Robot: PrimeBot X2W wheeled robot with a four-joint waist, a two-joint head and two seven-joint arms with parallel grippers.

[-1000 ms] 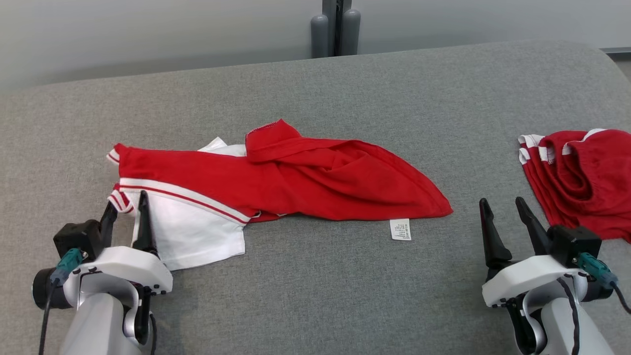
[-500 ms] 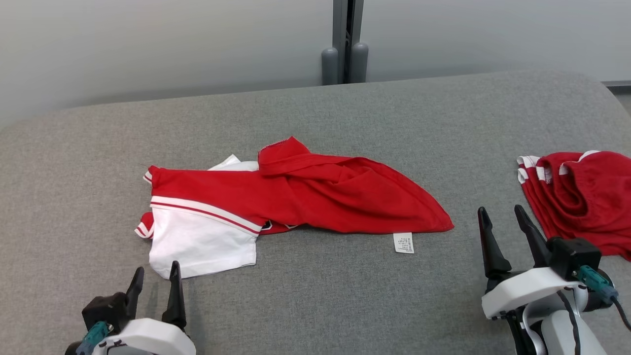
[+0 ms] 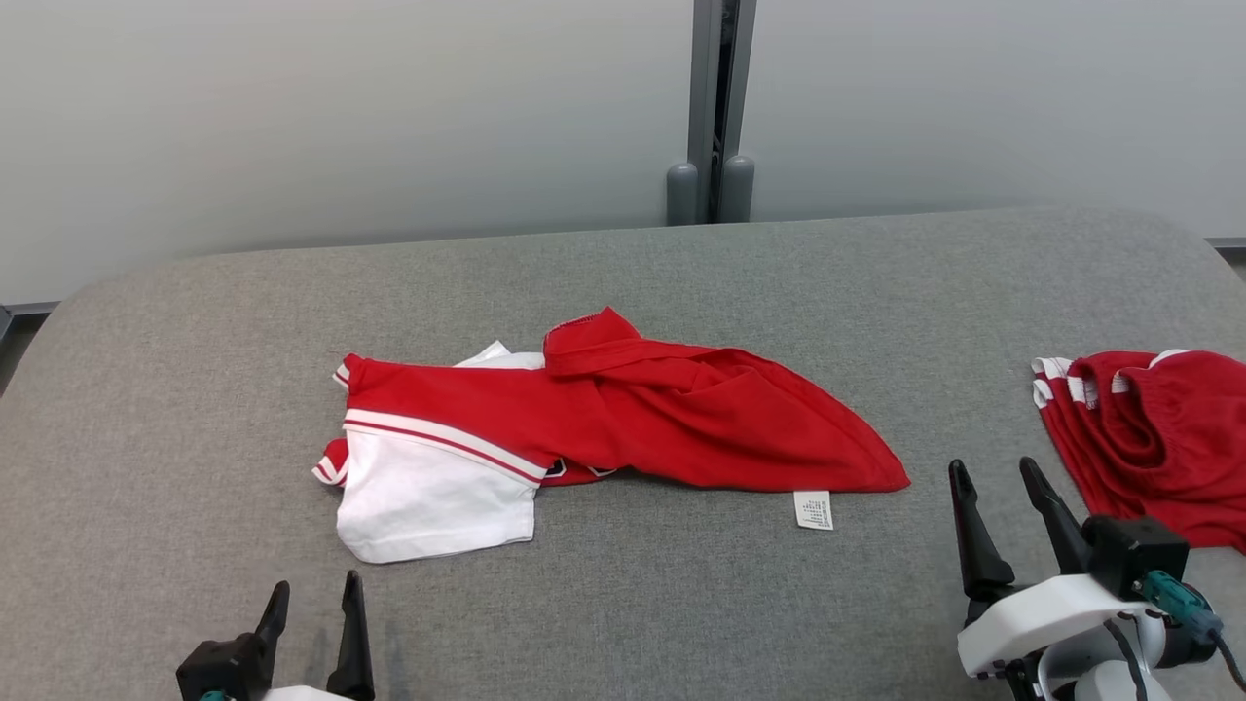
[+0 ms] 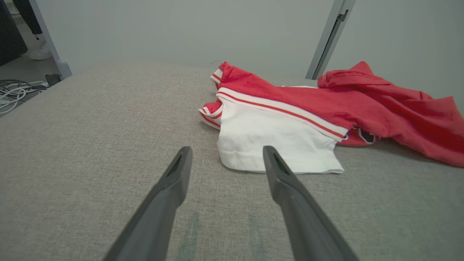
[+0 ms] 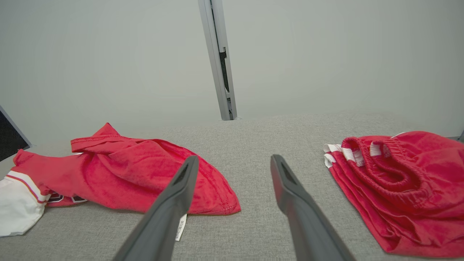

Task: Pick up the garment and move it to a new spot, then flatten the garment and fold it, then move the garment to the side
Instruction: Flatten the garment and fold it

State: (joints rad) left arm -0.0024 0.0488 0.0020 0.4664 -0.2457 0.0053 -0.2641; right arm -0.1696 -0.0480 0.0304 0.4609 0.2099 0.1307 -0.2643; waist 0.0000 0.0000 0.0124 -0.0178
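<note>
**Both grippers open and holding nothing, jersey crumpled at mid-frame**

The red-and-white jersey [image 3: 623,428] lies crumpled across the middle of the head view on the grey padded surface [image 3: 195,389]. Its red body stretches toward the right and its white panel [image 3: 428,497] with red-and-white striping sits at the lower left of the heap. One red flap is folded over on top near the centre. A white care label [image 3: 813,509] pokes out from under the lower hem and lies flat on the grey fabric.

The left gripper [image 3: 317,582] stands at the bottom left of the head view with its two dark fingers spread apart and nothing between them. It is short of the white panel, with a strip of bare grey surface in between. In the left wrist view the white panel's hem shows just beyond the fingertips.

The right gripper [image 3: 992,464] stands at the lower right, fingers likewise parted and gripping nothing, apart from the jersey's pointed right end. Just to its right lies a pair of red shorts [image 3: 1149,438], bunched, with an elastic waistband and white side stripes. It is near the gripper's outer finger, and well apart from the jersey.

Behind the surface rise pale wall panels split by a grey metal post [image 3: 718,97] at top centre. In the upper left corner of the left wrist view, pale cables [image 4: 11,96] lie on the floor beyond the surface's edge
</note>
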